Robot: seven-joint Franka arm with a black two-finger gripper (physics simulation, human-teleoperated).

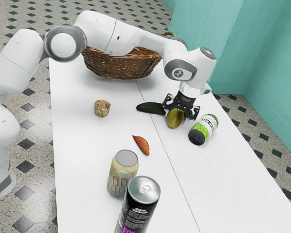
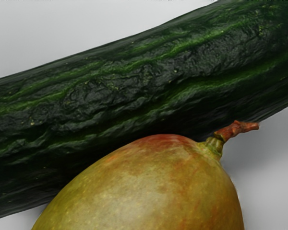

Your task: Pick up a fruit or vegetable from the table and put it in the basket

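Yellow-green, the mango (image 1: pixel 175 118) lies on the table under the black gripper (image 1: pixel 182 115), whose fingers stand apart to the exterior view's left and right. Its long axis runs roughly near to far, suiting a cross-width pinch, though the cucumber (image 2: pixel 134 91) crowds its far end.

In the exterior view, the mango (image 1: pixel 174 119) is between cucumber (image 1: pixel 149 108) and lying can (image 1: pixel 203 129), the basket (image 1: pixel 121 68) behind.
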